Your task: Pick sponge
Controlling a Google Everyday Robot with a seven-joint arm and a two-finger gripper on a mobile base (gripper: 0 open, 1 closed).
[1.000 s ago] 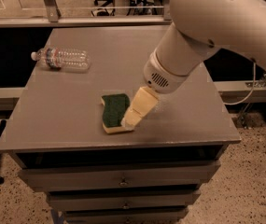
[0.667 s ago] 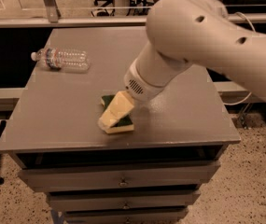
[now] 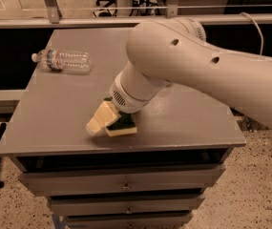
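Observation:
The sponge (image 3: 124, 127) lies on the grey table (image 3: 54, 113) near its front edge, dark green top over a pale yellow layer. Most of its green top is hidden under my arm. My gripper (image 3: 99, 123), with its pale yellow foam pads, is down at table level against the sponge's left side. The big white arm (image 3: 183, 66) reaches in from the right and covers the sponge's back part.
A clear plastic water bottle (image 3: 64, 60) lies on its side at the table's back left. The table stands on a drawer unit (image 3: 121, 185). A metal rail (image 3: 126, 20) runs behind the table.
The arm has swung left and lower. The gripper has moved from the sponge's right side across to its left side, and now covers more of the green top.

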